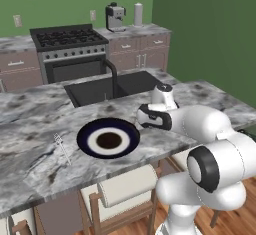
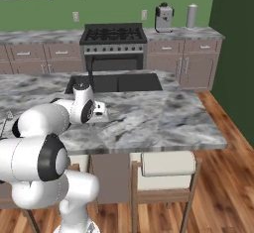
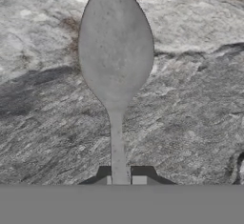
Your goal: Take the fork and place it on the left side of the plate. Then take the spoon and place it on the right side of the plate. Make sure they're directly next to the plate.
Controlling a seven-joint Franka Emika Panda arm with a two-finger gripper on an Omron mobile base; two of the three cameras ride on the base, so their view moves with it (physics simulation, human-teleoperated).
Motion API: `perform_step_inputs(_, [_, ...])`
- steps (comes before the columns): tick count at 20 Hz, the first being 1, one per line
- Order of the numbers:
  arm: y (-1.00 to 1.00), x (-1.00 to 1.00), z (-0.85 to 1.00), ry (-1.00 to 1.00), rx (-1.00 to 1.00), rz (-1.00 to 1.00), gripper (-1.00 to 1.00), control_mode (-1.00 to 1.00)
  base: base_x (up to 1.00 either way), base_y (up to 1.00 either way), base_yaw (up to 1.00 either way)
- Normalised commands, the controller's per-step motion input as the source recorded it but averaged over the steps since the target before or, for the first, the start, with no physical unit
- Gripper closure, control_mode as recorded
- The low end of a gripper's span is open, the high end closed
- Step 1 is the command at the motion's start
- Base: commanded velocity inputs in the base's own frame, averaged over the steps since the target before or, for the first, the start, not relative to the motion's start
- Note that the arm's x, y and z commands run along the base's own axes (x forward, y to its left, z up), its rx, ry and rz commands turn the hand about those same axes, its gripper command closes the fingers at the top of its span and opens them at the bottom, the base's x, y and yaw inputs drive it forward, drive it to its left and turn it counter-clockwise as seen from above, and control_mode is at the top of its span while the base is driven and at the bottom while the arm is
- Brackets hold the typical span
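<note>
A Franka arm's gripper [image 3: 123, 180] pinches the handle of a spoon [image 3: 116, 56] between nearly closed jaws, the marbled grey countertop [image 3: 190, 113] close beneath. In the hand view the spoon's long axis runs straight from the fingertips [image 3: 139, 180] toward twelve o'clock, its oval bowl leading and its slim stem trapped between the two dark pads. The spoon is matte silvery-grey, its broad bowl tapering into a narrow neck.

From the left base view, the hand [image 1: 155, 116] sits just off the plate [image 1: 108, 139] at about two o'clock from the dish's centre, close to its navy rim. The plate shows a white inner ring and a dark brown middle. The fork [image 1: 62, 148], a thin pronged sliver, lies on the counter at nine o'clock from the plate, near but seemingly not touching it.

With the fork already to the left, the spoon appears to need setting down close against the plate's right edge; whether it touches the counter cannot be told.
</note>
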Motion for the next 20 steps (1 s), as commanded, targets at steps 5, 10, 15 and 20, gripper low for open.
perform_step_inputs(5, [0.03, 0.07, -0.07, -0.01, 0.02, 0.01, -1.00, -1.00, 0.00, 0.00, 0.00])
perform_step_inputs(10, [-0.05, 0.04, 0.13, -0.04, 0.01, 0.00, -1.00, -1.00, 0.00, 0.00, 0.00])
perform_step_inputs(15, [-0.04, -0.12, 0.64, -0.08, 0.00, 0.00, -1.00, -1.00, 0.00, 0.00, 0.00])
perform_step_inputs(20, [0.00, -0.31, 0.95, -0.08, 0.00, 0.00, -1.00, -1.00, 0.00, 0.00, 0.00])
